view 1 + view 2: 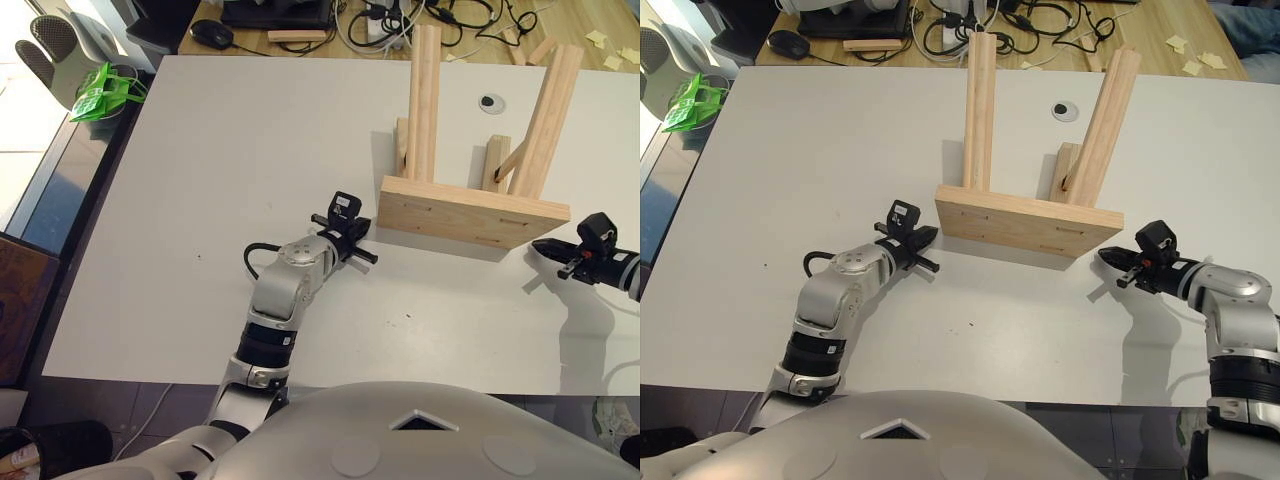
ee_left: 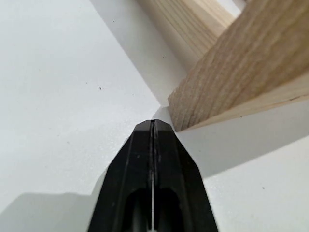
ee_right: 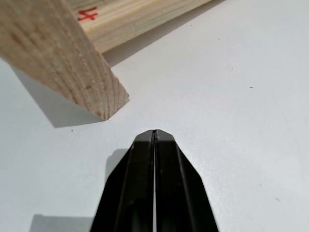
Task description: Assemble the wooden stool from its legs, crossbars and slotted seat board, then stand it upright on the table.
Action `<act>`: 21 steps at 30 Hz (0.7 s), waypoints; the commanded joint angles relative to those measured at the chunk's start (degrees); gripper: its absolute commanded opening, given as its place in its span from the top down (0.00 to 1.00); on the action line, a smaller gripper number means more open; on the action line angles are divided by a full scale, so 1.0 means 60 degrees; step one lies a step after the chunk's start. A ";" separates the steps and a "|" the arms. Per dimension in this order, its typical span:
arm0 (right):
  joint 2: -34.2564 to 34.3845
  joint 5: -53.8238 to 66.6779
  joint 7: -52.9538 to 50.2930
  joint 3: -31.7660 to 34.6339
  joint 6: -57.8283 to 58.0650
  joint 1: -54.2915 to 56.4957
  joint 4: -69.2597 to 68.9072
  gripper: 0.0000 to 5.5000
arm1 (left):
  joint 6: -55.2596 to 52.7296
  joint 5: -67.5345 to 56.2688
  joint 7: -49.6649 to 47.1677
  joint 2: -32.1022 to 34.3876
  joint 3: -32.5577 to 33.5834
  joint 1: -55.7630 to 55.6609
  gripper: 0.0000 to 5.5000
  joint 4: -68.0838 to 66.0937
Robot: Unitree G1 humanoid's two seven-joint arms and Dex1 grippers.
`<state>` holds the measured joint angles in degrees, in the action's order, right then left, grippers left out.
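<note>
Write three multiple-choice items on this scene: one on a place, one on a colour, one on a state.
1. The left claw is: A) by the seat board's left corner; B) atop a leg; C) under the board.
2. The bag beside the table's far left corner is: A) red; B) green; C) blue.
3. The right claw is: A) open; B) shut on a crossbar; C) shut, empty.
Answers: 1 A, the corner lies just ahead of its tip; 2 B, plainly green; 3 C, its fingers meet with nothing between.
</note>
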<state>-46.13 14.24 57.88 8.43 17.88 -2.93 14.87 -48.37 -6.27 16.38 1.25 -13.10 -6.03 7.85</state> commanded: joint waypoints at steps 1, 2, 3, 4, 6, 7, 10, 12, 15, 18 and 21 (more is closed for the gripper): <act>-0.0201 0.0015 0.0061 0.0111 0.0013 -0.0018 -0.0036 1.00 | -0.0024 -0.0031 -0.0186 -0.0105 -0.0052 -0.0011 1.00 -0.0106; -0.0215 0.0025 0.0076 0.0128 0.0024 -0.0039 -0.0050 1.00 | -0.0013 -0.0026 -0.0212 -0.0117 -0.0074 -0.0017 1.00 -0.0118; -0.0221 0.0029 0.0085 0.0133 0.0036 -0.0045 -0.0058 1.00 | 0.0000 -0.0027 -0.0228 -0.0128 -0.0101 -0.0026 1.00 -0.0123; -0.0213 0.0026 0.0077 0.0132 0.0044 -0.0051 -0.0069 1.00 | 0.0026 -0.0032 -0.0225 -0.0125 -0.0123 -0.0039 1.00 -0.0141; -0.0190 0.0016 0.0062 0.0109 0.0073 -0.0012 -0.0081 1.00 | 0.0081 -0.0050 -0.0195 -0.0123 -0.0177 -0.0078 1.00 -0.0140; -0.0196 0.0001 0.0075 0.0091 0.0068 0.0003 -0.0065 1.00 | 0.0168 -0.0003 -0.0163 -0.0096 -0.0277 -0.0122 1.00 -0.0128; -0.0214 -0.0024 0.0116 0.0039 0.0076 0.0038 -0.0062 1.00 | 0.0337 0.0051 -0.0167 -0.0119 -0.0411 -0.0208 1.00 -0.0124; -0.0191 -0.0034 0.0114 0.0014 0.0080 0.0067 -0.0068 1.00 | 0.0505 0.0045 -0.0199 -0.0157 -0.0405 -0.0230 1.00 -0.0160; -0.0181 -0.0056 0.0143 -0.0037 0.0076 0.0037 -0.0074 1.00 | 0.0749 0.0141 -0.0235 -0.0092 -0.0489 -0.0245 1.00 -0.0266; -0.0171 -0.0044 0.0212 -0.0122 0.0125 0.0030 -0.0141 1.00 | 0.0758 0.0093 -0.0196 -0.0084 -0.0540 -0.0164 1.00 -0.0244; -0.0137 -0.0066 0.0209 -0.0174 0.0169 0.0144 -0.0124 1.00 | 0.0574 0.0069 -0.0108 -0.0017 -0.0654 -0.0095 1.00 -0.0179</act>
<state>-46.14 14.20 59.20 7.81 18.30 -2.98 14.69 -44.00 -5.74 15.30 0.86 -15.97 -6.73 6.50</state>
